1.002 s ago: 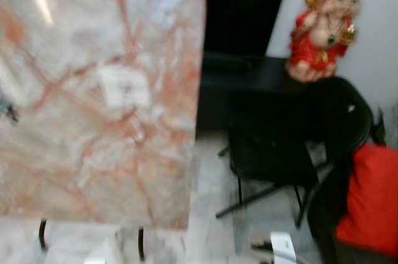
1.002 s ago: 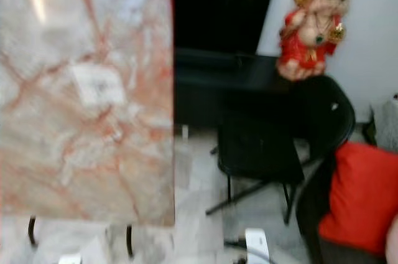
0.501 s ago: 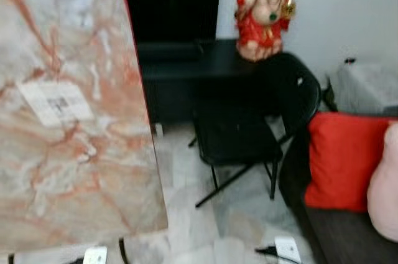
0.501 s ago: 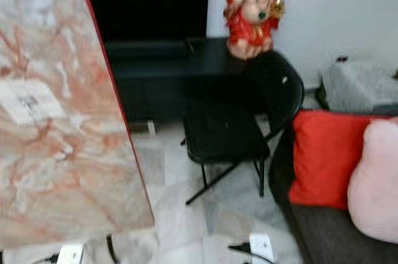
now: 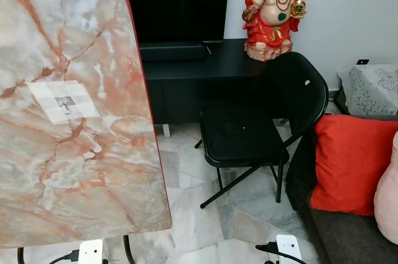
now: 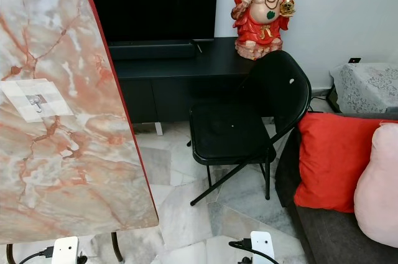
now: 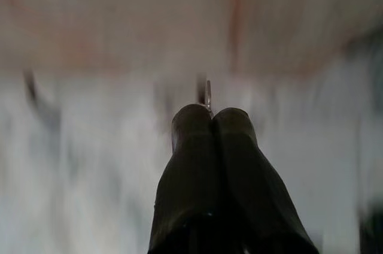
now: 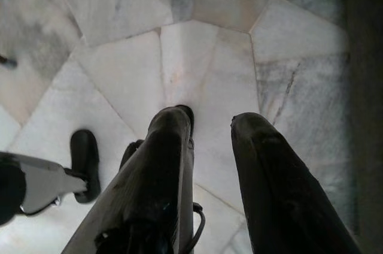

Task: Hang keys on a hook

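Marble board (image 5: 81, 121) cut off at picture's left edge, its stand legs mostly hidden behind it. Hook (image 5: 64, 106) on the board's white patch too small to make out its shape. Left wrist view blurred; left gripper (image 7: 210, 115) pressed together on a thin metal sliver (image 7: 208, 95), too little showing to tell what it is. Statue (image 5: 273, 12) right of the board loses its head top at the picture edge. Pink cushion (image 5: 388, 198) and red cushion (image 5: 351, 164) cut off or overlapped at the right edge.

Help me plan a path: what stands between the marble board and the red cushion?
A black folding chair on pale floor tiles, between the marble board and the red cushion, in both eye views.
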{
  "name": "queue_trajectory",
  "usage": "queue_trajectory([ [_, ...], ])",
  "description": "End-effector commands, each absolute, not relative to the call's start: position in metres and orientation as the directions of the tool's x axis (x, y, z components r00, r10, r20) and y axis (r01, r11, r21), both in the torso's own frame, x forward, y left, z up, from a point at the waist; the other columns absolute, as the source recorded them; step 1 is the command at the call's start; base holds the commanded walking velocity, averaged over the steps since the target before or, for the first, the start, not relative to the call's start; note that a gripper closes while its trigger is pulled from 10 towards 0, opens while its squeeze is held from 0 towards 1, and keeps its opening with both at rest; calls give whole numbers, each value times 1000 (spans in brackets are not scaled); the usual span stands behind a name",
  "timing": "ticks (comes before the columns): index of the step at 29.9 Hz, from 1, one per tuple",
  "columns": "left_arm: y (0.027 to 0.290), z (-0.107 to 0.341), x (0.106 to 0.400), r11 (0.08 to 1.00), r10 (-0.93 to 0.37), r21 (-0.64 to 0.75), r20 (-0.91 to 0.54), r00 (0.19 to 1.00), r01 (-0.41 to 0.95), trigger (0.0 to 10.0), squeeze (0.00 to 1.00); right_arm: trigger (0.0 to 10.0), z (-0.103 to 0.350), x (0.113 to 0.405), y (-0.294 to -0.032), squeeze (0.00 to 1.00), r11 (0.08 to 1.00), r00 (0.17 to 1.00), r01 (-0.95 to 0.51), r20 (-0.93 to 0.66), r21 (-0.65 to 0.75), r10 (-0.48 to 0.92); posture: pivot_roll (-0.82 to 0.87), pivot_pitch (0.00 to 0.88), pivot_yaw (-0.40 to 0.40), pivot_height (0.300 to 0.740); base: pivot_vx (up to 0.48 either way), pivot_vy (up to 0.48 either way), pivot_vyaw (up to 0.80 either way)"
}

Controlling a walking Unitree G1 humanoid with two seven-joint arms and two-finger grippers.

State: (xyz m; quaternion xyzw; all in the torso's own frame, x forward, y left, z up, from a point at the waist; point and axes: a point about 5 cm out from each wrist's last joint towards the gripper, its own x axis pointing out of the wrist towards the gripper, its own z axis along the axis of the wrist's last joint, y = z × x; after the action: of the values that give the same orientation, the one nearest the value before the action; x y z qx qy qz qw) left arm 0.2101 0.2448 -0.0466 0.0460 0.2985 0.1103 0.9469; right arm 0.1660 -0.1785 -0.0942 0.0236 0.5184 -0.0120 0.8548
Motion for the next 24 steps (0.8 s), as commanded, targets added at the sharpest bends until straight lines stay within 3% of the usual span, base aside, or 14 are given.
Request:
queue_trajectory([
  [1, 245, -6, 255, 973, 206, 177, -368, 907, -149, 10000, 0, 10000, -93, 169, -178, 0, 999, 475, 45, -880, 30, 5, 64, 0, -20, 740, 0, 0, 0],
  [7, 236, 23, 263, 975, 168, 182, -240, 956, -126, 10000, 0, 10000, -92, 170, -179, 0, 999, 477, 39, -879, 30, 8, 68, 0, -25, 740, 0, 0, 0],
  [15, 222, 28, 240, 980, 123, 183, -232, 965, -81, 10000, 0, 10000, -92, 171, -178, 0, 999, 477, 28, -879, 30, 13, 63, 0, -28, 740, 0, 0, 0],
  [24, 215, 64, 224, 963, 141, 246, -119, 983, -109, 10000, 0, 10000, -91, 172, -181, 0, 999, 477, 19, -879, 26, 13, 65, 0, -29, 740, 0, 0, 0],
])
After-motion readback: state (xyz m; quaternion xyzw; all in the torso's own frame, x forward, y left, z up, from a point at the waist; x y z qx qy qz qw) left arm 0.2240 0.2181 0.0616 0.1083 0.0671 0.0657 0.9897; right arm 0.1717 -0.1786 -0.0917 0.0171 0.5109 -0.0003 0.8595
